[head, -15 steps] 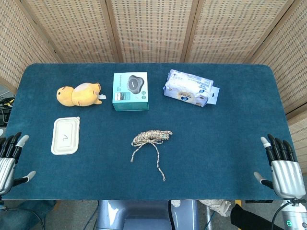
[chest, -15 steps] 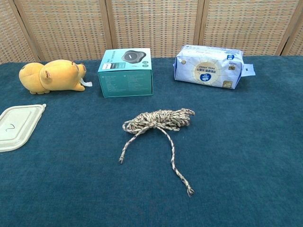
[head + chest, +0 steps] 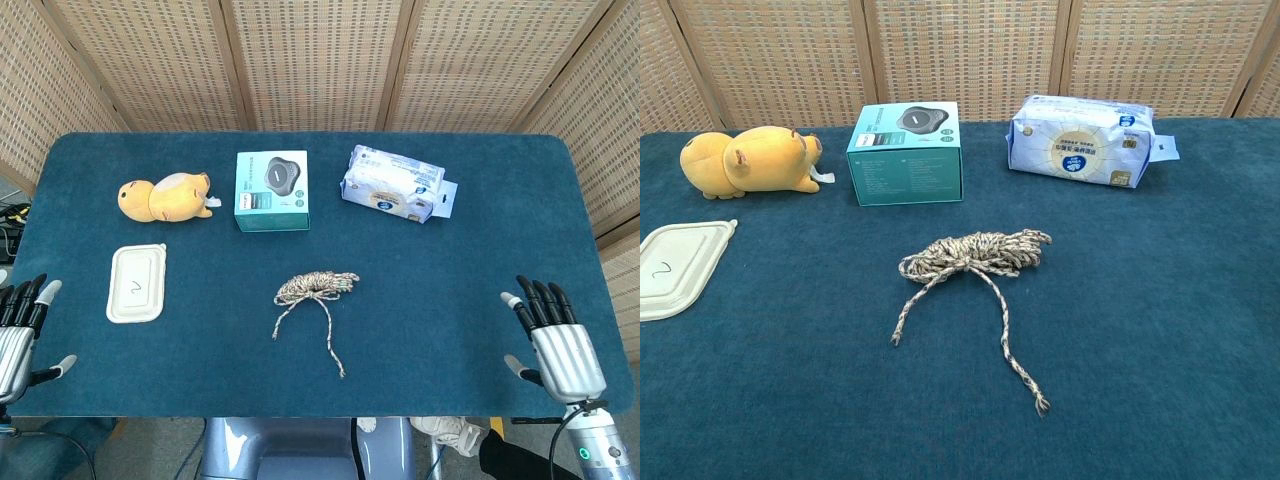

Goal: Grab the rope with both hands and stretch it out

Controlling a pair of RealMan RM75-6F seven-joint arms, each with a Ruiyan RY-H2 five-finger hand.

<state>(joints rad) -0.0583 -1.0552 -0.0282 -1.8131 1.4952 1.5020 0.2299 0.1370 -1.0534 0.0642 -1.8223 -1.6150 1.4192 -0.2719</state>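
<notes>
**Both hands spread at the near corners, rope lying untouched between them**

Only the head view shows the hands. The right hand (image 3: 562,345) sits over the near right part of the surface (image 3: 460,300), palm down, its fingers (image 3: 545,300) spread apart and holding nothing, thumb out toward the middle. The left hand (image 3: 15,335) is at the near left corner, partly cut by the frame edge, its fingers (image 3: 30,295) also spread and empty. The chest view shows neither hand.

The rope (image 3: 315,295) lies on the blue surface between the two hands, well apart from both sets of fingers and roughly midway. The chest view shows it best: a speckled bundle (image 3: 975,252) of coiled loops with two loose tails, a shorter one running toward the left hand's side and a longer one trailing toward the near edge, ending frayed.

Just beyond the left fingers lies a flat white lidded container (image 3: 137,283), cut off at the left frame edge in the chest view. Further out on that side rests a yellow plush toy (image 3: 162,197). Beyond the rope stands a teal box (image 3: 271,190); its front face shows in both views. Far out from the right fingers lies a pack of wipes (image 3: 395,184). A woven screen (image 3: 320,60) stands behind the surface.
</notes>
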